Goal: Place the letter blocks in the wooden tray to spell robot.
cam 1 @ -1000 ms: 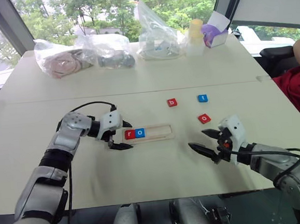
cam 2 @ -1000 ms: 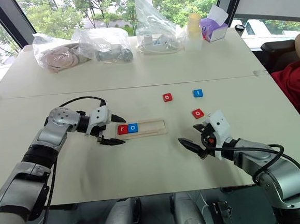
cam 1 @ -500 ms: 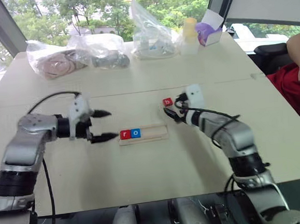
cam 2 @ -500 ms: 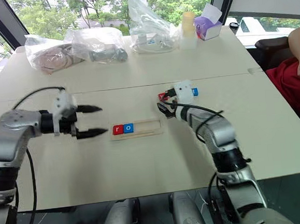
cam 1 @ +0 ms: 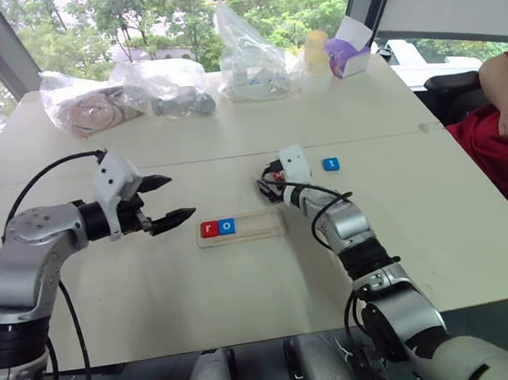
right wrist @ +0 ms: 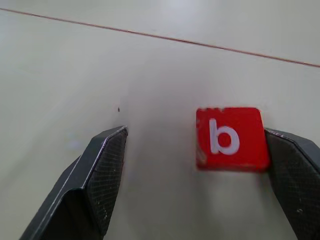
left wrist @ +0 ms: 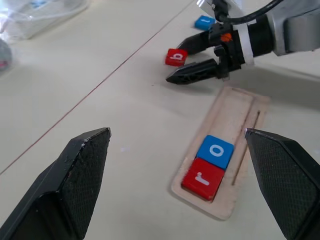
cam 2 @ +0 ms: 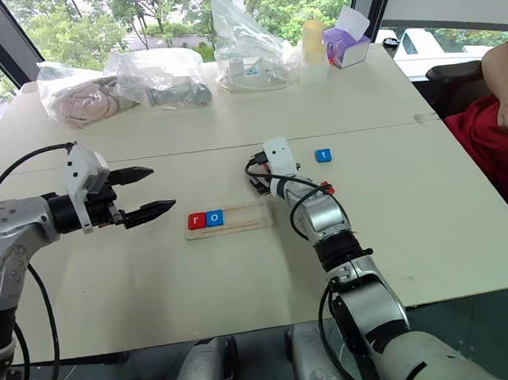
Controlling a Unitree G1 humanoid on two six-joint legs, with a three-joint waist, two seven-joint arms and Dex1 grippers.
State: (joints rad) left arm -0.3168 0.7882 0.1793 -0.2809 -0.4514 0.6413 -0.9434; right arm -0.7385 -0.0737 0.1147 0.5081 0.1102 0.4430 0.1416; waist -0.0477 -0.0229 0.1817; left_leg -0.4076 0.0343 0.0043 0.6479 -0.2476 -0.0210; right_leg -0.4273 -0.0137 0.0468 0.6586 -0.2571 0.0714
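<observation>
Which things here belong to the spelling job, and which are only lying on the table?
Job: wooden tray holding red r and blue o; red b between the open right claw; blue t.

Lying about: plastic bags, yellow-capped bottle, purple box.

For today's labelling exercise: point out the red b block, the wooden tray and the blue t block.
red b block point(right wrist: 229, 138), right wrist view, on its white letter.
wooden tray point(left wrist: 245, 117), left wrist view, on its bare floor.
blue t block point(cam 1: 330, 164), left eye view, on its top face.
</observation>
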